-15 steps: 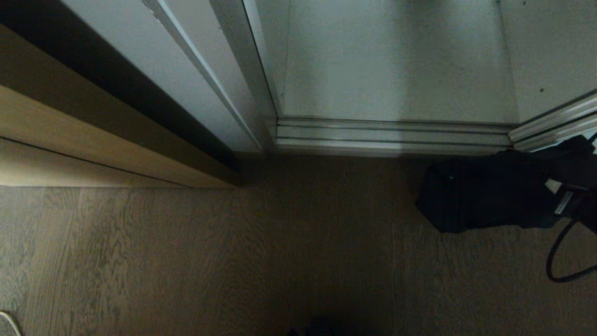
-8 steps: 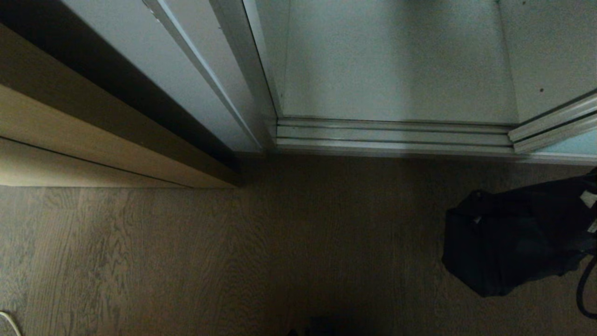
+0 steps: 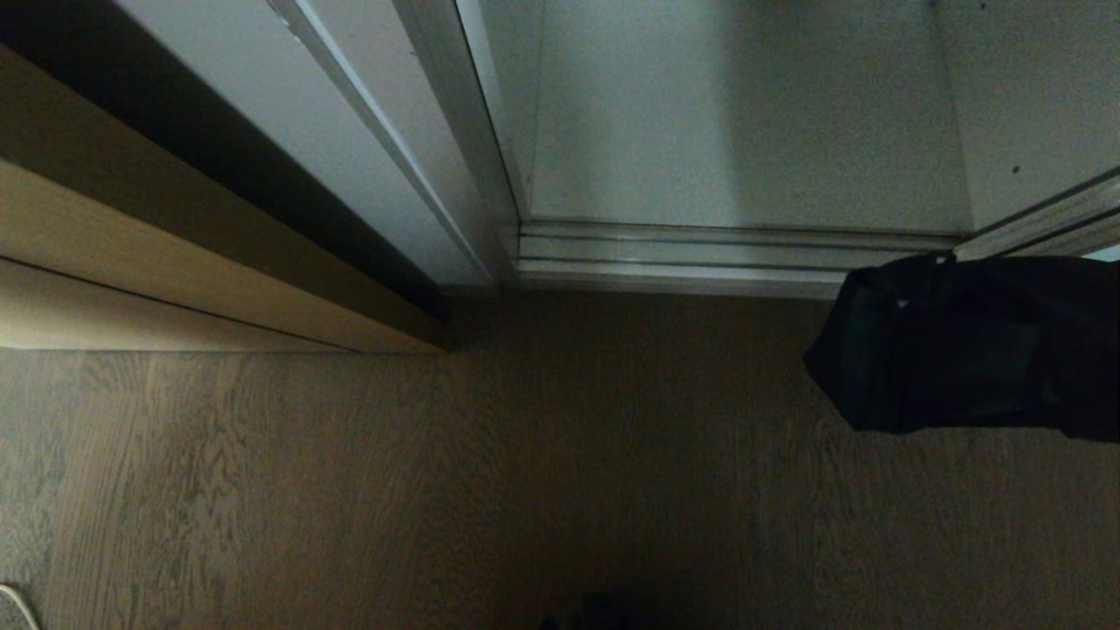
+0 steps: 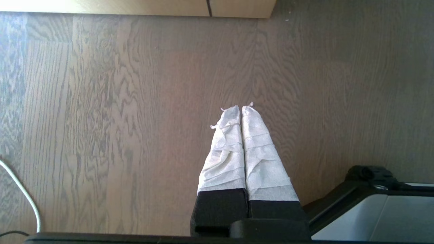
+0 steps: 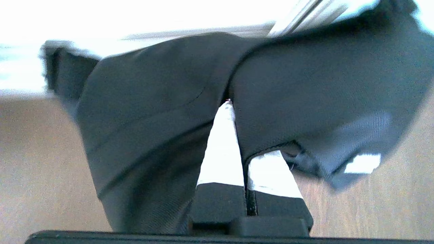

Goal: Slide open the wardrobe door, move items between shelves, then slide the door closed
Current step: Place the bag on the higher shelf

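The right gripper (image 5: 237, 135) is pinched tight on the black bag (image 3: 954, 341). Its white wrapped fingers (image 5: 220, 149) are squeezed together with bag cloth caught between them. In the head view the bag hangs at the right side, out in front of the wardrobe. Its top edge sits just over the silver track (image 3: 700, 254) at the bottom of the opening. The bag lies long-ways from left to right, with its far right end running off the picture, so I cannot see the arm that holds it.

The bottom shelf (image 3: 744, 131) is white and sits behind the track, up and to the left of the bag. So the bag needs to go forward over the track and a bit left to land inside. The sliding wardrobe door (image 3: 1104, 254) may be the pale strip at the far right edge, but it is hard to be sure.

The left gripper (image 4: 241, 112) is pressed shut with nothing in it. It hangs over the wood floor (image 4: 118, 118), well away from the bag. The right arm is the one near the job
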